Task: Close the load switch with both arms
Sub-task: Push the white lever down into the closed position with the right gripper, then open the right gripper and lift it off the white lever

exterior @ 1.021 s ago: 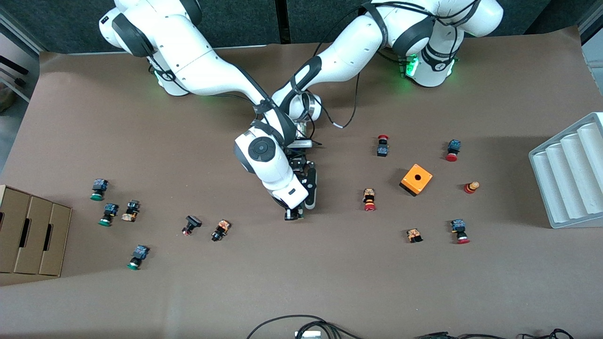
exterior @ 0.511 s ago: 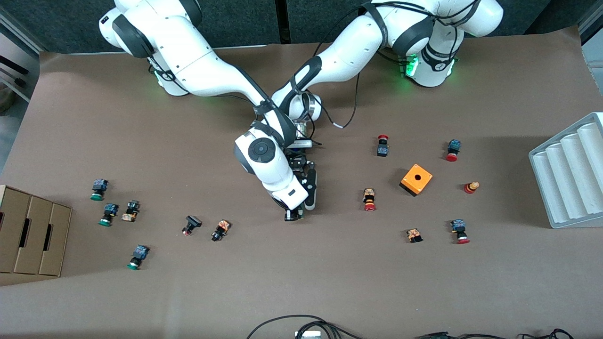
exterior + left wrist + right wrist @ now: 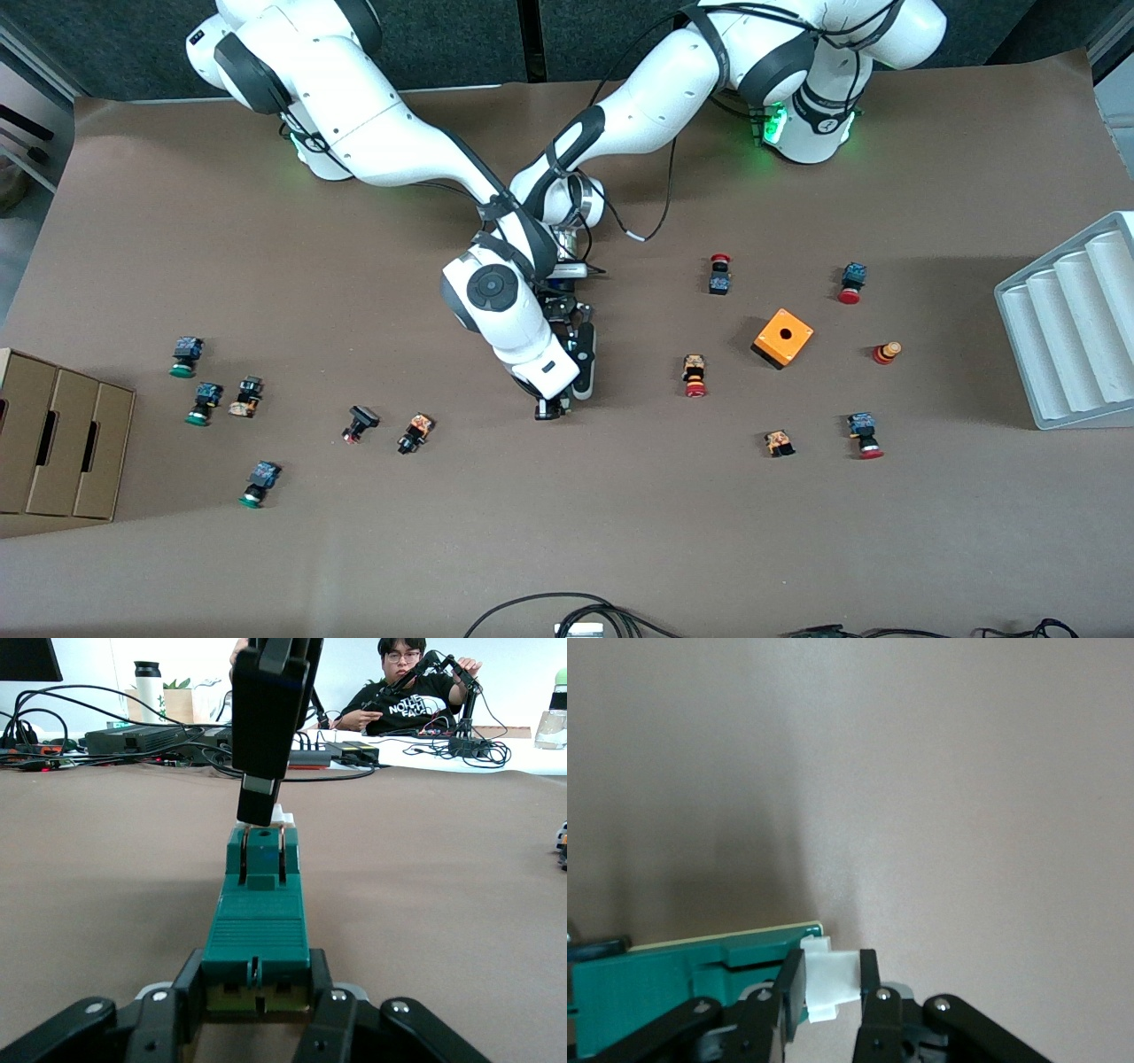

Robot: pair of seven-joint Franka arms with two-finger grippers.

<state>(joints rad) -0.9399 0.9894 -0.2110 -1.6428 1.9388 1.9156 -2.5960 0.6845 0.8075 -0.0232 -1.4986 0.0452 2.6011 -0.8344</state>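
The load switch [image 3: 257, 921] is a narrow dark-green block held between my grippers above the brown table near its middle. My left gripper [image 3: 257, 979] is shut on one end of it, a finger on each side. At the other end sits the white end piece [image 3: 833, 979], and my right gripper [image 3: 831, 988] is shut on it, with the green body [image 3: 664, 979] beside it. In the front view the load switch [image 3: 585, 354] shows partly under the right arm's hand, with the right gripper [image 3: 551, 408] at its nearer end and the left gripper [image 3: 565, 310] at its farther end.
An orange box with a hole [image 3: 783, 338] and several push buttons [image 3: 695, 375] lie toward the left arm's end. More buttons [image 3: 415, 432] and a cardboard box [image 3: 53, 443] are toward the right arm's end. A grey ribbed tray [image 3: 1072, 328] stands at the table's edge.
The right arm's hand has shifted very slightly. Both grippers keep their hold on the load switch.
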